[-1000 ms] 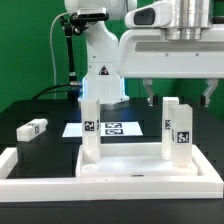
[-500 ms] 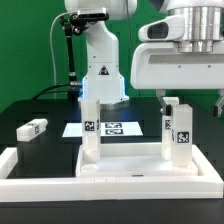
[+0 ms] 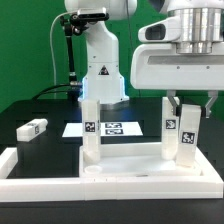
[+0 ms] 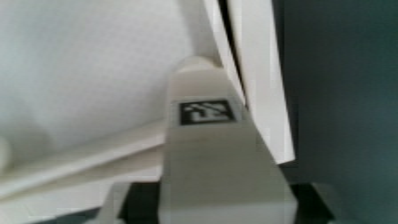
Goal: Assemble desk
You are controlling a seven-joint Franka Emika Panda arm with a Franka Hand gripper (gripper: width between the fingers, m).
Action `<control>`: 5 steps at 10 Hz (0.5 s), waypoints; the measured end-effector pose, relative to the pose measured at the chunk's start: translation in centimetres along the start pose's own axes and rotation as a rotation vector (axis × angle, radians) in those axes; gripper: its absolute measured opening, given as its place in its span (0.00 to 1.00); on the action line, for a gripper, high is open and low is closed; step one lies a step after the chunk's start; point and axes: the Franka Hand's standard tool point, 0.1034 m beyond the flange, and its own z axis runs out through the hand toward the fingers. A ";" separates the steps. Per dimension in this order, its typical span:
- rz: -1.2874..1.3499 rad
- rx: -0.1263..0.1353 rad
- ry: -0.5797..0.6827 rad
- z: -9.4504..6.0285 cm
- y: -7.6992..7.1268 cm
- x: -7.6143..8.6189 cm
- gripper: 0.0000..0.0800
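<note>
The jaws have closed in on the front right leg [image 3: 180, 135]. A second ago they hung wide open above it, and now the gripper [image 3: 186, 102] has dropped so that its fingers flank the top of that leg at the exterior view's right. In the wrist view the dark pads [image 4: 306, 198] sit flush against both sides of the leg with no gap to be seen, so this reads as a grip still closing, though how firm it is cannot be told. The leg itself has shifted a little to the right and tilted. It leans slightly at the right end of the desk top [image 3: 140, 172], in front of another leg, which lies flat in the lower middle of the exterior view. The left leg [image 3: 90, 130] stands at the other end, just as it did before. A loose leg [image 3: 32, 128] lies on its side on the dark table [image 3: 30, 105] at the exterior view's left, well apart from the rest, and the marker board [image 3: 110, 127] lies behind the three upright legs. The reach is over and the hold is being made, so the step in hand is probably seating or turning this leg into the desk top. Whether it is already fastened cannot be seen. The loose leg has yet to be fitted, so the desk looks well short of done.
</note>
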 end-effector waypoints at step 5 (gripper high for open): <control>0.361 0.002 -0.002 0.1 0.3 0.1 0.36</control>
